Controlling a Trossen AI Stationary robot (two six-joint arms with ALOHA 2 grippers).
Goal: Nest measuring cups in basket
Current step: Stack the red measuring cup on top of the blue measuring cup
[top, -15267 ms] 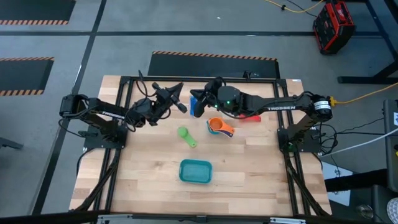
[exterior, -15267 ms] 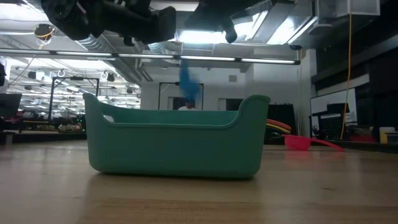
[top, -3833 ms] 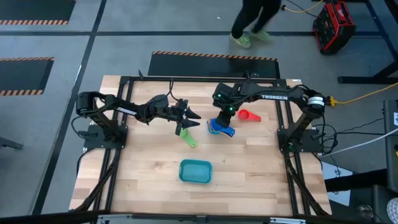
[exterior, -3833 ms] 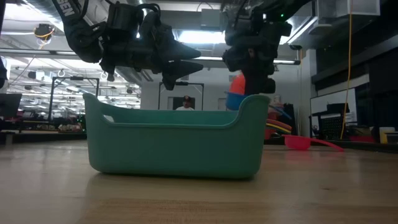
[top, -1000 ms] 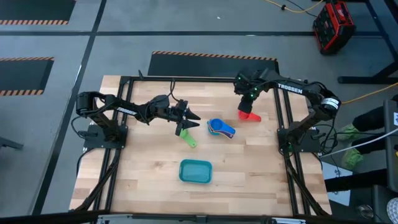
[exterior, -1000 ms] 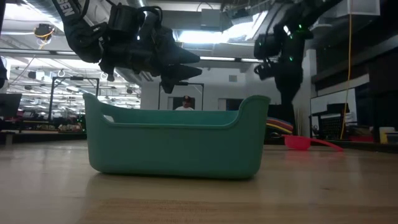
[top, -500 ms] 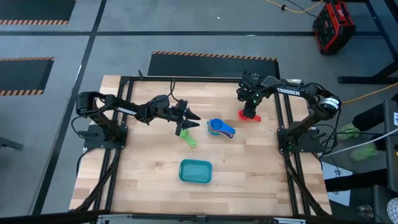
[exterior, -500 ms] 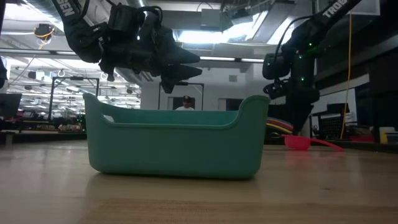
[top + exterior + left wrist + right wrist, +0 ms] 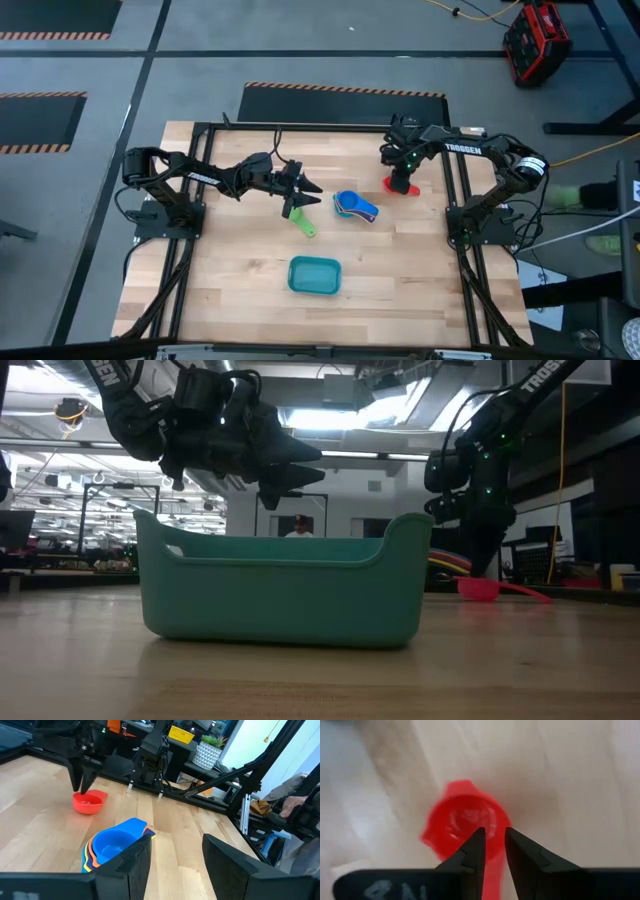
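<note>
A red measuring cup (image 9: 462, 820) lies on the wood at the far right (image 9: 390, 186). Over it, pointing down, hangs my right gripper (image 9: 493, 834), its fingers a narrow gap apart. The cup's handle runs under that gap. A nested stack of measuring cups (image 9: 355, 205), blue on top, stands mid-table. Left of the stack my left gripper (image 9: 310, 193) hovers open above a green cup (image 9: 301, 221) and touches nothing. The teal basket (image 9: 292, 276) sits toward the near edge with nothing in it. My right gripper comes at the red cup from above, pointing down. Its fingertips (image 9: 80, 786) end right at the cup's rim (image 9: 76, 796) on the handle side. Whether they touch the cup, I cannot tell.
Black frame rails (image 9: 300, 128) run along the table's far and side edges, close behind the red cup. Bare wood lies between the stack and the basket. A person's foot shows on the floor at the right (image 9: 600, 190).
My right gripper has moved right and gone down over the red cup, ending with its tips at the cup. The gap between its fingers has widened a little. The blue cup, earlier in the air between my grippers, now sits on top of the stack. The other cups and the basket have stayed where they were.
</note>
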